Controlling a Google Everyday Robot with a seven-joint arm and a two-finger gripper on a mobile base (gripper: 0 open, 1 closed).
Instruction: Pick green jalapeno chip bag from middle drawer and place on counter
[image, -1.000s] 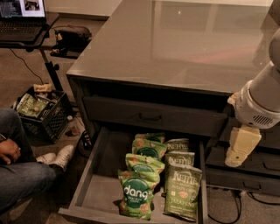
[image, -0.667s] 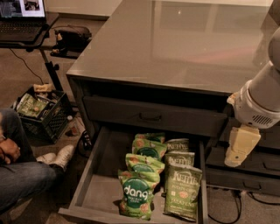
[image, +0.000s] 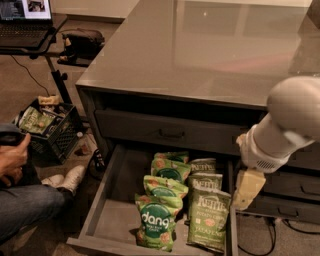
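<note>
The middle drawer (image: 117, 202) stands pulled open below the counter (image: 200, 45). In it lie a left column of bright green "dang" bags (image: 156, 222) and a right column of three overlapping olive-green Kettle bags. The front one is the green jalapeno chip bag (image: 209, 220), lying flat against the drawer's right wall. My gripper (image: 247, 187), pale yellow on a white arm, hangs at the drawer's right edge, just above and to the right of the Kettle bags, not touching them. It holds nothing that I can see.
A shut upper drawer front with a small dark handle (image: 172, 134) sits above the open drawer. More shut drawers (image: 292, 185) are on the right behind my arm. A seated person (image: 22, 200), a black crate with bags (image: 50, 132) and a laptop stand (image: 27, 22) are on the left.
My arm and gripper have moved left and down, from beside the cabinet to the right edge of the open drawer. The bags have not moved.
</note>
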